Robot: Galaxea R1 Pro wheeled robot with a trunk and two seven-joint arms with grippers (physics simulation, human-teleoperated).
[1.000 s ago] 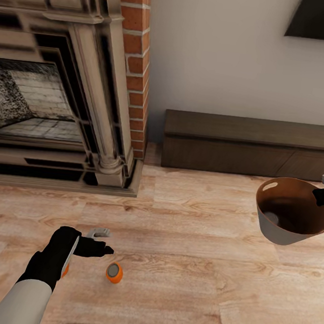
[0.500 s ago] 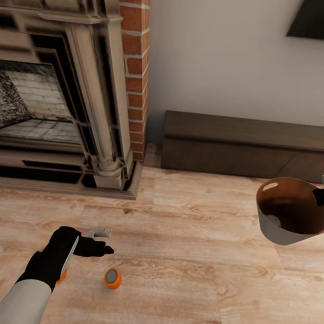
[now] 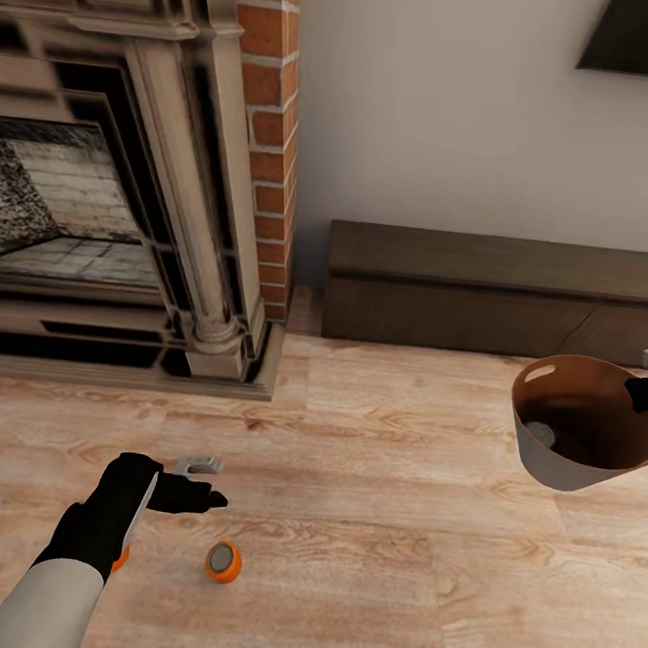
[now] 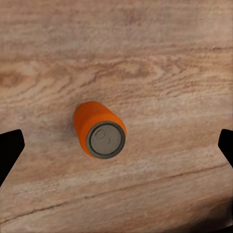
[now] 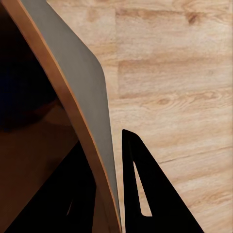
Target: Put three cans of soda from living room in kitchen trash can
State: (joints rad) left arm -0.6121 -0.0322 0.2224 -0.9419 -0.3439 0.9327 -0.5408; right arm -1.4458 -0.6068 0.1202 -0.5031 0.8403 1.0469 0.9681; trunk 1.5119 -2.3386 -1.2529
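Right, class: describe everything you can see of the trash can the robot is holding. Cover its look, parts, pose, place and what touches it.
The trash can is a small round bin that tapers toward its base, light grey outside and coppery brown inside, with a slot cut near its rim. It hangs tilted above the wood floor, its opening facing up. The right gripper pinches its rim wall, one finger inside and one outside. A grey round can top shows inside near the bottom.
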